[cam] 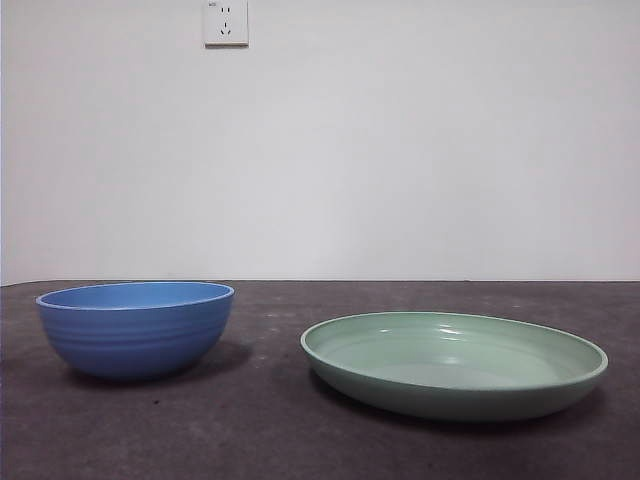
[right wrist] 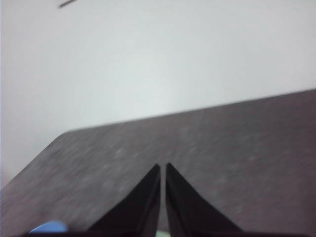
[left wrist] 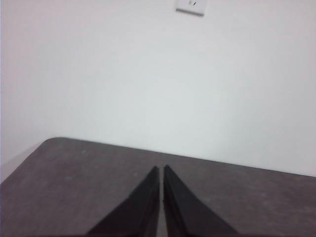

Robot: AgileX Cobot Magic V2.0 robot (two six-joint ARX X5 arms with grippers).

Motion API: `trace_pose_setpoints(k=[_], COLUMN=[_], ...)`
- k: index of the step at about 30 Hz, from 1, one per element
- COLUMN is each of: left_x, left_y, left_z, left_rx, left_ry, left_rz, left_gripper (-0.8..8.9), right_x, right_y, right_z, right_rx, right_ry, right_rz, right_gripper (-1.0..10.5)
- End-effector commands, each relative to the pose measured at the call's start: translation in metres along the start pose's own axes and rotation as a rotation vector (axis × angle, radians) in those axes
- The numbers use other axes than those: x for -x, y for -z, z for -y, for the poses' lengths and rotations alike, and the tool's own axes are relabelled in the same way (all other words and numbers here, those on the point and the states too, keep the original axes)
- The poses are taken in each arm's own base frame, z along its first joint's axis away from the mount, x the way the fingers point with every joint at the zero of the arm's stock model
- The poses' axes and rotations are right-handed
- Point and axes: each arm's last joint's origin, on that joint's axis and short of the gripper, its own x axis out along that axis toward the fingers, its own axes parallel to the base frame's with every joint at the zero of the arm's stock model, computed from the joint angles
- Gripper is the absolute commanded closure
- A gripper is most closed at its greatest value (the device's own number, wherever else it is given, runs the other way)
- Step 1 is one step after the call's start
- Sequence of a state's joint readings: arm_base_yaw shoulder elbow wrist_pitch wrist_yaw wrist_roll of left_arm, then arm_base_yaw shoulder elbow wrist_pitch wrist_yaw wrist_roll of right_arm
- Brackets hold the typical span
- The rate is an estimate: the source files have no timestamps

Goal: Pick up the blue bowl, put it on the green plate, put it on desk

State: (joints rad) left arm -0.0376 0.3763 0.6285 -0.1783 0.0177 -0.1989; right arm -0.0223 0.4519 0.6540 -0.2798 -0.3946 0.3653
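White wall (cam: 400,150) fills the background, with a white power socket (cam: 226,22) high on it, and below it the dark grey-brown mottled bench (cam: 270,430) stretches across the front view. On the left of the bench stands the blue bowl (cam: 135,328), upright, deep and round, with faint horizontal ridges on its outer wall and a soft shadow at its foot. To its right, and a little nearer, lies the green plate (cam: 455,365), wide, shallow and pale mint, with a raised rim and nothing in it. Bowl and plate sit apart with a strip of bare bench between them; neither touches the other. No arm shows in the front view. In the left wrist view the left gripper (left wrist: 161,170) hangs above bare bench with its two black jaws pressed almost together, only a thin slit between them, holding nothing; the wall and the socket (left wrist: 191,6) lie beyond. In the right wrist view, which is slightly blurred, the right gripper (right wrist: 163,168) shows the same nearly closed jaws with nothing held, and a small patch of the blue bowl (right wrist: 49,227) peeks in at the picture's edge close to the jaws.
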Motion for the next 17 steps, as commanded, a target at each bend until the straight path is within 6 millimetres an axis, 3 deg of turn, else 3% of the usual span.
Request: trace_pose_setpoints(k=[1,10,17], left_x=[-0.008,-0.038,-0.059], left_y=[-0.022,-0.056,-0.06], left_z=[0.006,0.02,0.025], left_rx=[0.005,0.035,0.097], left_ry=[0.048,0.246,0.384], left_rz=[-0.032,-0.324,-0.56], left_gripper=[7.98,7.98,7.98], right_x=[-0.007,-0.028,-0.04], right_y=[-0.019,-0.056,-0.063], right_z=[-0.006,-0.017,-0.016], right_rx=[-0.012,-0.001,-0.022], right_ry=[-0.052,-0.185,-0.256], right_rz=[-0.059,-0.283,-0.382], right_gripper=[9.3,9.3,9.3])
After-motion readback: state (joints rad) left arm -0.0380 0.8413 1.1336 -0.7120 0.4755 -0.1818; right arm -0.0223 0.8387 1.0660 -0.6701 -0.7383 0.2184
